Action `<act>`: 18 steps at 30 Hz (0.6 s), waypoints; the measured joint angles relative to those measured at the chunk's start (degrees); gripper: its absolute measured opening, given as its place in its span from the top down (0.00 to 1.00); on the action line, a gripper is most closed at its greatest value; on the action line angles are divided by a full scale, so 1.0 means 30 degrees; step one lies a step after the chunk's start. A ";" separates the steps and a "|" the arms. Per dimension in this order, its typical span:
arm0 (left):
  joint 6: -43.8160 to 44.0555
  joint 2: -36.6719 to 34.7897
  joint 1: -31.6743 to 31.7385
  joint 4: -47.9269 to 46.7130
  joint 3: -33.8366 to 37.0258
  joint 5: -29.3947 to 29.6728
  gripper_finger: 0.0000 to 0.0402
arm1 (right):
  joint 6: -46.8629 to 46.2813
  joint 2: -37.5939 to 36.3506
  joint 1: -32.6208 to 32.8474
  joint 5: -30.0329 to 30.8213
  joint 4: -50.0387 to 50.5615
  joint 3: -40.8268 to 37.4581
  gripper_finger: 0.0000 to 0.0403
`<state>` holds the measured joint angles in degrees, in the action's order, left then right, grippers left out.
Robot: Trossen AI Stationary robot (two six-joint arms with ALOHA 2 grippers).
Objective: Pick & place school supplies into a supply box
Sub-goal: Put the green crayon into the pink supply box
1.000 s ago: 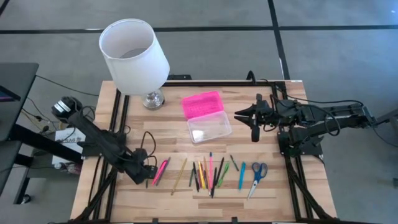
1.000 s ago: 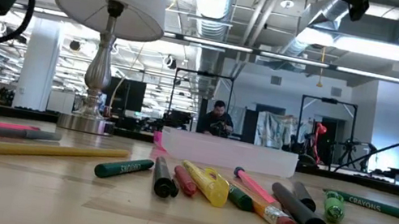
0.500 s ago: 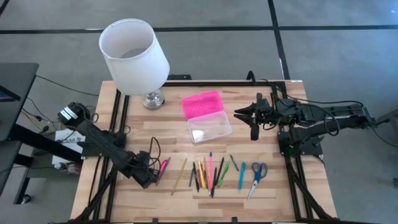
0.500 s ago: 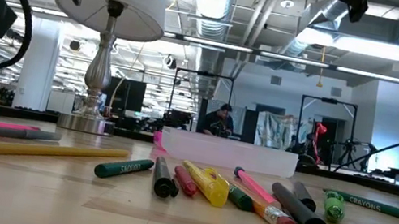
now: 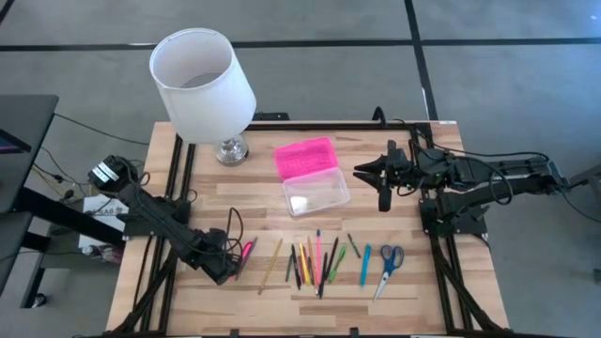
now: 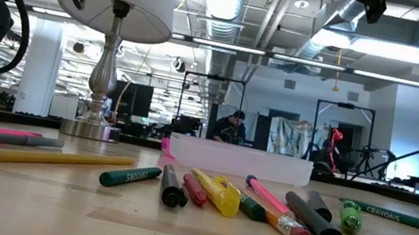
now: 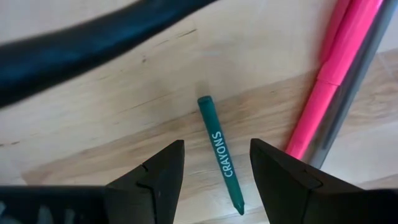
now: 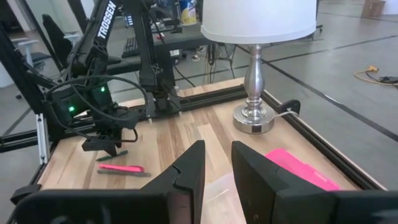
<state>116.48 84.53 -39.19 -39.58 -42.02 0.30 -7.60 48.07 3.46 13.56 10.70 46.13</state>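
A wooden table (image 5: pixel 404 300) is seen from above, with a white-shaded lamp (image 5: pixel 202 84) standing at its far left. The supply box (image 5: pixel 310 176), its pink lid folded open toward the far side and its clear base lying nearer, is placed at the table's centre. The school supplies (image 5: pixel 319 260) are laid in a row along the near edge, from a pink marker and a grey one on the left to blue-handled scissors (image 5: pixel 388 266) on the right. The left gripper (image 5: pixel 225 269) is lowered over the near-left part of the table; its jaws are partly open, nothing is held, and a green crayon (image 7: pixel 221 152) lies on the wood between the two fingers, just beside the pink marker. The right gripper (image 5: pixel 362 172) is held above the table, right of the supply box, its fingers (image 8: pixel 186 168) parted by a narrow gap with nothing between them.
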 joint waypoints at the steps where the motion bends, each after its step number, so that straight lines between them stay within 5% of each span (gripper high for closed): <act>1: 0.0101 0.0000 0.0001 0.0019 0.0002 -0.0003 0.56 | 0.0007 0.0000 0.0000 0.0000 0.0000 0.0000 0.81; 18: -0.0547 0.2765 0.0044 -0.0419 -0.1307 -0.0613 0.56 | 0.0175 -0.0007 -0.0290 -0.0016 0.0448 0.0000 0.81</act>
<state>114.84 92.83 -39.06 -40.83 -45.95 -1.54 -7.07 48.05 2.59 13.52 12.04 46.13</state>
